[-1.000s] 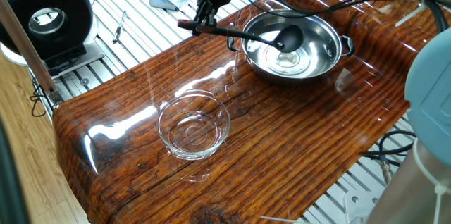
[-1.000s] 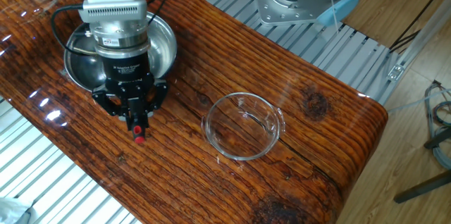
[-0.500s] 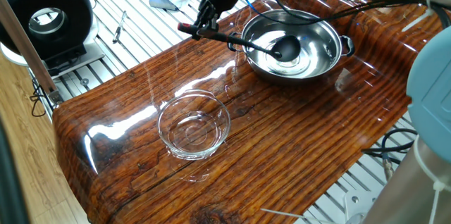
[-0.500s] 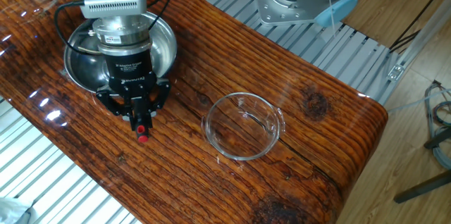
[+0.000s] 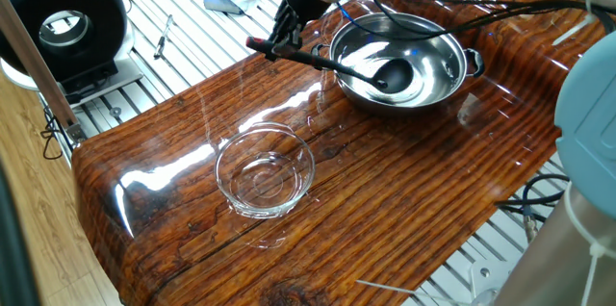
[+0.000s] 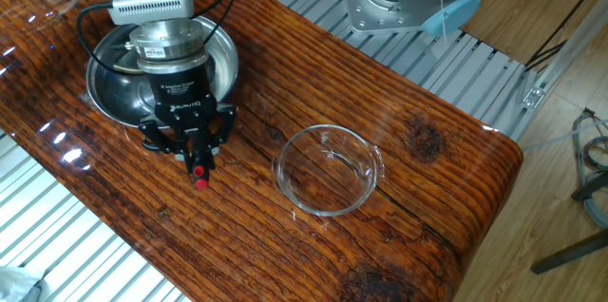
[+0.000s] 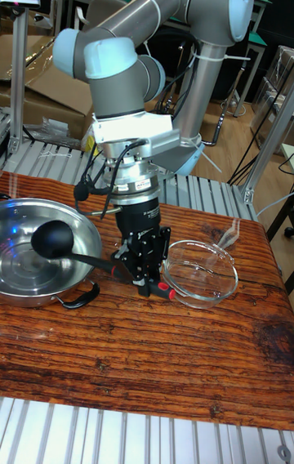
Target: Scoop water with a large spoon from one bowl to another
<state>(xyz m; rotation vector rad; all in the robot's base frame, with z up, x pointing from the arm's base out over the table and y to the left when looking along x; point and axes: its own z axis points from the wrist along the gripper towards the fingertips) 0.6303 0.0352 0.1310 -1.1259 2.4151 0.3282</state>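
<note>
Since a sec ago the ladle scoop has dropped lower into the steel bowl & slid toward the bowl's near-left side, w/ the handle now slanting down over the rim; the pincer has shifted a bit up & right in the one fixed view, and toward frame centre in the other fixed view.

Pincer is clamped tight on the handle near its red-tipped end, fingers pinched w/ no visible gap. Steel bowl sits upper right of the one fixed view, far left in the tall view. Glass bowl sits lower centre-left, apart from the steel one, on the wooden desk. Water shows only as shiny glare in the steel bowl; the glass bowl looks near-empty, tho can't tell for sure.

Step in hand: prob the dip, i.e. filling the scoop. In the tall view the scoop appears to sit above the bowl floor, but depth is unclear.

Next move calls for: level the scoop, lift it clear of the rim w/o tilting, carry slowly across to the glass bowl, then tip.
</note>
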